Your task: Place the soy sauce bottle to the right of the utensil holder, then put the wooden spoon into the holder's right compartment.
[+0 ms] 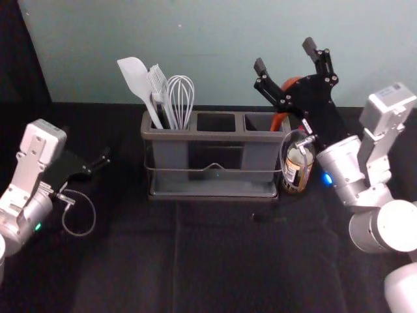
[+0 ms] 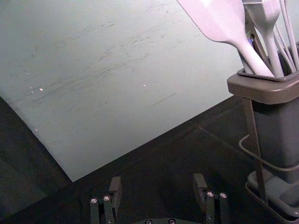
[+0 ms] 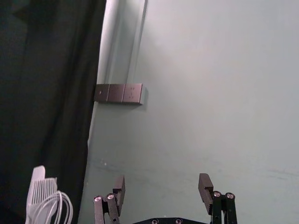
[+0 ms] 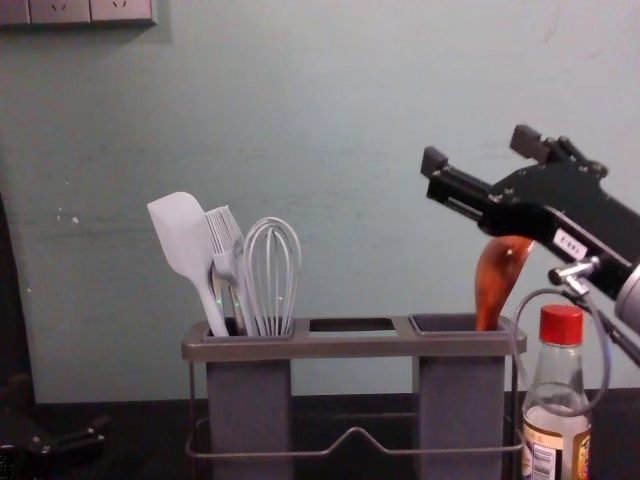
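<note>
My right gripper [image 1: 285, 53] is raised above the holder's right end in the head view, open and empty; the right wrist view shows the same gripper [image 3: 161, 189] with its fingers apart. The wooden spoon [image 4: 498, 278] stands in the right compartment of the utensil holder [image 4: 350, 345], its upper part behind the right gripper. Just right of the holder, the soy sauce bottle [image 4: 560, 400] stands upright with a red cap; in the head view the bottle [image 1: 298, 166] is partly covered by a cable. My left gripper [image 1: 104, 160] is idle at the left, open in its wrist view [image 2: 156, 189].
A white spatula [image 1: 135, 79], a brush [image 1: 158, 85] and a whisk [image 1: 180, 98] stand in the holder's left compartment. Behind the black-covered table [image 1: 215, 261] rises a pale wall [image 1: 215, 39], with sockets [image 4: 90, 12] at its upper left.
</note>
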{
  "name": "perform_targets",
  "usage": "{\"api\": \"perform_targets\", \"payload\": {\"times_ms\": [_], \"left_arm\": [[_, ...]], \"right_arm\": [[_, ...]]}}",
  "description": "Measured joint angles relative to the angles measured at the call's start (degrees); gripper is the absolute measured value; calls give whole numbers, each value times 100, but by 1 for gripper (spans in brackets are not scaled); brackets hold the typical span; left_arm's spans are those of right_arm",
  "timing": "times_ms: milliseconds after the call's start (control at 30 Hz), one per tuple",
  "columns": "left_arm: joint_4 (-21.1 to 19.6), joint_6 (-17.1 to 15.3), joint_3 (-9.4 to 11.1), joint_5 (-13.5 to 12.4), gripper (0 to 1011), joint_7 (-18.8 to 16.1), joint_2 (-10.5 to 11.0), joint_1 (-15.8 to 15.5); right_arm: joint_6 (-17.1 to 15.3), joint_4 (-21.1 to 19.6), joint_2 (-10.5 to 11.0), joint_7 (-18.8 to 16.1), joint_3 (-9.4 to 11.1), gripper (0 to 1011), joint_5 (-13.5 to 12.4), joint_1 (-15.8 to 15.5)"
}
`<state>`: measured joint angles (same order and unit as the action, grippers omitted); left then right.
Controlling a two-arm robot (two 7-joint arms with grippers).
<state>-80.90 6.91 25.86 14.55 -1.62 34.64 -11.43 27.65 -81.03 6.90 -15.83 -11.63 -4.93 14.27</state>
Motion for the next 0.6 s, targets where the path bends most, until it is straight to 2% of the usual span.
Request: {"api": "perform_targets", "payload": {"times_ms": [133,300,467,500,600], "left_arm": [[0,0,0,0,1005,0,0,0],[0,0,0,0,1005,0,0,0],[0,0,0,0,1005,0,0,0],[0,0,0,0,1005,0,0,0],[0,0,0,0,1005,0,0,0]], "right_arm": [[-90,-373,45,72,79,1004,-10,-237],[-219,-980,173,134,205,1004,-15,-764],[-234,-1502,306,128,309,1004,-102,-1328],[-222,-1684,354,123,351,1004,-145,-1557],[-203,-1971,448,88,429,1004,-173,-1941]]}}
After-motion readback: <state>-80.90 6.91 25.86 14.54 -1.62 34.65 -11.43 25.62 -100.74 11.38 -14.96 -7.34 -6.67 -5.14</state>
